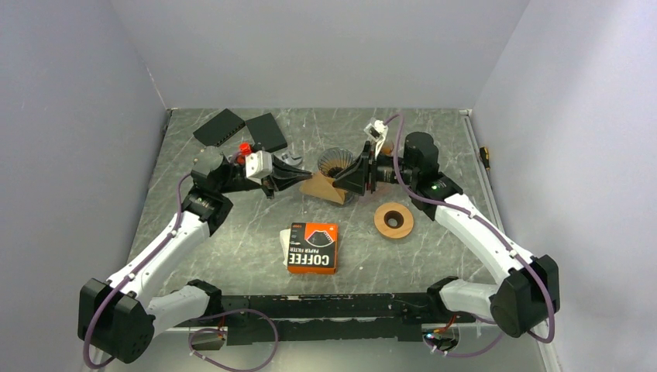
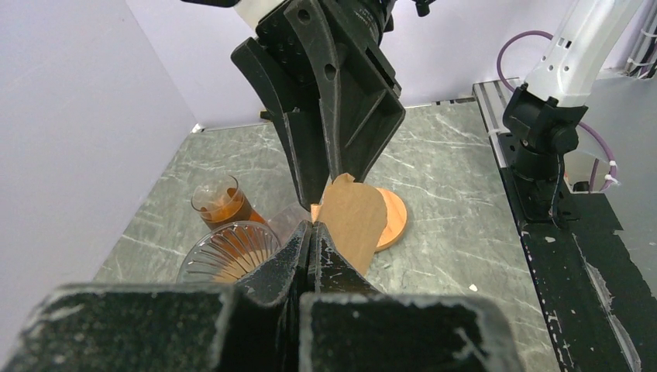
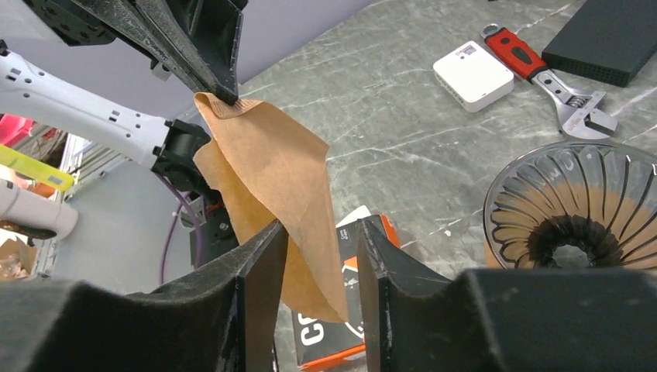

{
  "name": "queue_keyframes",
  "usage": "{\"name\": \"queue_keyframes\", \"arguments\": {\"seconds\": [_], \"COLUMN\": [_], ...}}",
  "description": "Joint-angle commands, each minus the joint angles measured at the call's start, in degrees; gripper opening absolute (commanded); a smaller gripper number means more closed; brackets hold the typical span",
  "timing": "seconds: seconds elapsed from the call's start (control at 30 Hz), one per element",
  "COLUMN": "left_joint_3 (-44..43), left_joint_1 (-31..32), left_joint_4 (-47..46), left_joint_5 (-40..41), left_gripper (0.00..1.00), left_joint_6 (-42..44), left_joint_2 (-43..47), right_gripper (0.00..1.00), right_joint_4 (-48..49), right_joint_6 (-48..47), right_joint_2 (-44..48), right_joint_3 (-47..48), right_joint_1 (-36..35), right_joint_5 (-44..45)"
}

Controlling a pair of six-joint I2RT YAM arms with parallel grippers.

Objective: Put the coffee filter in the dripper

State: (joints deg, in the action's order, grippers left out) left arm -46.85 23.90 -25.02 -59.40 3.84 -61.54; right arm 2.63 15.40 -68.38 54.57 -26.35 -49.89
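Observation:
A brown paper coffee filter [image 1: 322, 187] hangs in the air between my two grippers, beside the ribbed glass dripper [image 1: 335, 160]. My left gripper [image 1: 304, 180] is shut on one corner of the filter [image 2: 353, 218]; its jaws [image 2: 310, 232] are pressed together. My right gripper [image 3: 321, 232] is open, with the filter's [image 3: 271, 174] lower part hanging between its fingers and touching the left finger [image 3: 267, 256]. The dripper [image 3: 579, 209] stands on the table to the right in that view, and at lower left in the left wrist view [image 2: 228, 252].
A round wooden coaster [image 1: 393, 220] lies right of centre. An orange and black coffee filter box [image 1: 313, 248] lies near the front. A glass of amber liquid [image 2: 221, 203] stands by the dripper. A wrench [image 3: 546, 68], white box [image 3: 472, 75] and black blocks [image 1: 240, 129] sit at back left.

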Motion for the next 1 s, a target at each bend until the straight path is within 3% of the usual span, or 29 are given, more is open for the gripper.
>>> {"name": "queue_keyframes", "arguments": {"seconds": [0.0, 0.23, 0.27, 0.4, 0.47, 0.5, 0.73, 0.97], "left_joint_3": [-2.2, -2.1, -2.3, -2.1, -1.8, -1.6, -1.3, -8.2], "left_joint_1": [0.4, 0.5, 0.5, 0.5, 0.5, 0.5, 0.5, 0.4], "left_joint_4": [-1.2, 0.3, 1.1, 4.1, 5.4, 6.0, 10.4, 27.8], "left_joint_5": [0.7, 3.5, 4.3, 16.2, 23.4, 26.5, 41.2, 64.4], "left_gripper": [0.00, 0.00, 0.07, 0.73, 0.93, 0.99, 1.00, 0.99], "left_joint_6": [-0.6, 0.5, 1.0, 0.5, 0.2, 0.1, -3.3, -16.6], "left_joint_2": [1.2, 1.4, 1.4, 1.3, 1.5, 1.7, 3.6, 0.9], "right_gripper": [0.34, 0.00, 0.00, 0.00, 0.00, 0.00, 0.00, 0.00], "right_joint_4": [2.7, 0.8, 0.4, -2.0, -4.6, -6.0, -12.4, -15.8], "right_joint_6": [-0.8, -1.5, -1.5, -2.4, -2.9, -2.9, -2.2, -0.2], "right_joint_2": [-0.8, -1.6, -1.4, -1.1, -1.3, -1.4, -2.5, -3.5], "right_joint_3": [1.0, 3.1, 3.2, 4.5, 5.6, 6.1, 11.4, 15.7], "right_joint_1": [-0.7, -1.0, -1.1, -1.1, -1.1, -1.1, -0.9, -0.1], "right_joint_5": [0.3, 0.4, 0.9, 3.7, 6.4, 7.9, 14.7, 20.5]}}
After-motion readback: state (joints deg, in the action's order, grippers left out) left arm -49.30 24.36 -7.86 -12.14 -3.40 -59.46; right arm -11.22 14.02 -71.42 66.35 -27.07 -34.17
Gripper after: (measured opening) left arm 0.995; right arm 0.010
